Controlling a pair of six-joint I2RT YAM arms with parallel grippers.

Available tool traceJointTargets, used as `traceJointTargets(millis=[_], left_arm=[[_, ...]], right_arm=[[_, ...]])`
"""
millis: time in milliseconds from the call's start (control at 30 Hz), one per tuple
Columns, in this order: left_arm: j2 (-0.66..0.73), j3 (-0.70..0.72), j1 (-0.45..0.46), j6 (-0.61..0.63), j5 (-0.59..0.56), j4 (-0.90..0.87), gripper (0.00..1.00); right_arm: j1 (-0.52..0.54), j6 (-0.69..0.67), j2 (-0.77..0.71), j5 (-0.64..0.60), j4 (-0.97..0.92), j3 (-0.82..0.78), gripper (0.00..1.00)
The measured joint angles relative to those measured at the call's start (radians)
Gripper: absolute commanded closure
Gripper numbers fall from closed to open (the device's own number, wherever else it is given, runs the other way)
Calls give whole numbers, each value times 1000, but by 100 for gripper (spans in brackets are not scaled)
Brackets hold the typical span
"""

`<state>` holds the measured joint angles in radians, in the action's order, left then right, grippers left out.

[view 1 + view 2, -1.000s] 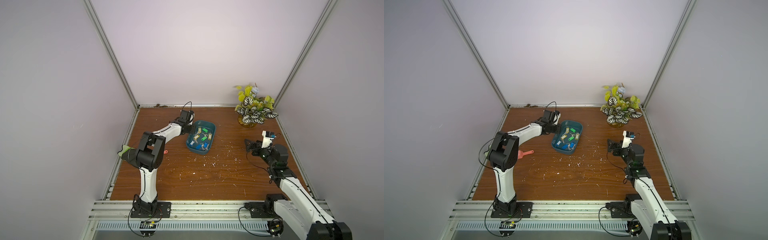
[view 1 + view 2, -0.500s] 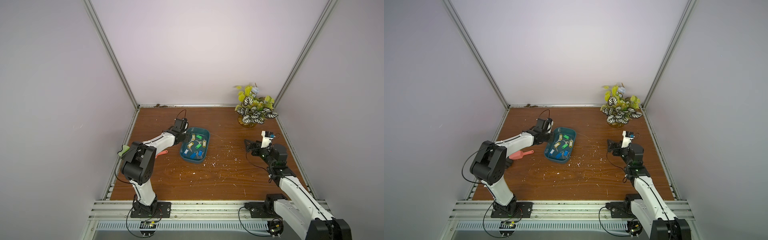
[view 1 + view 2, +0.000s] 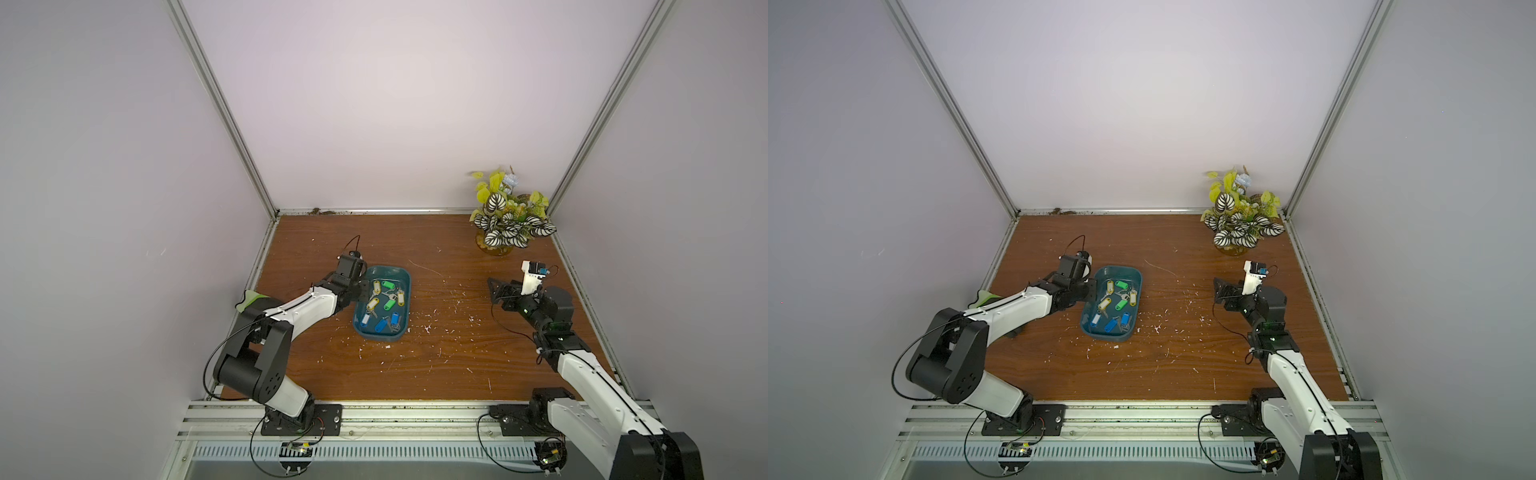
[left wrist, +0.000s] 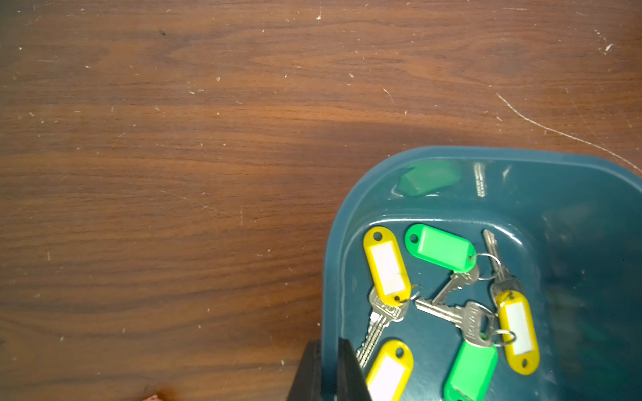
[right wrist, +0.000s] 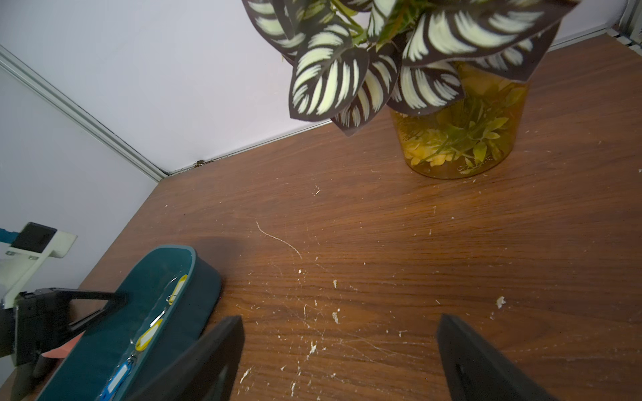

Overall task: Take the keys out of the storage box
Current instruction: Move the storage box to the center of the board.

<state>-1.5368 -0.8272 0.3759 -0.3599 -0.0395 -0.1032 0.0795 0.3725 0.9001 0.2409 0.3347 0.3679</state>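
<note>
The storage box [image 3: 386,270] [image 3: 1121,269], a dark teal shallow tub, sits left of centre on the wooden table. Several keys [image 3: 384,305] [image 3: 1115,303] with yellow, green and blue tags lie inside it. My left gripper [image 3: 360,291] [image 3: 1091,289] is shut on the box's left rim. In the left wrist view its fingers [image 4: 330,368] straddle the rim [image 4: 451,152], next to a yellow-tagged key. My right gripper [image 3: 496,289] [image 3: 1221,291] [image 5: 340,330] hovers open and empty at the right, apart from the box [image 5: 194,312].
A potted plant [image 3: 505,220] [image 5: 458,139] stands at the back right corner. A red-orange plastic piece [image 5: 64,350] lies by the left arm, left of the box. White flecks are scattered over the table [image 3: 436,353]. Walls close in the left, back and right sides.
My left gripper has dragged the storage box left and toward the front, turning it a little, with the keys still inside. The right arm has stayed put.
</note>
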Motion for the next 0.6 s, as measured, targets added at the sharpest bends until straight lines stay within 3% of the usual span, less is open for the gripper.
traceJointTargets(millis=[400, 600], left_arm=[[102, -88, 0, -40, -32, -164, 55], [174, -158, 6, -171, -4, -271, 36]], right_arm=[[0, -16, 6, 0, 5, 0, 6], [0, -16, 17, -1, 5, 0, 6]])
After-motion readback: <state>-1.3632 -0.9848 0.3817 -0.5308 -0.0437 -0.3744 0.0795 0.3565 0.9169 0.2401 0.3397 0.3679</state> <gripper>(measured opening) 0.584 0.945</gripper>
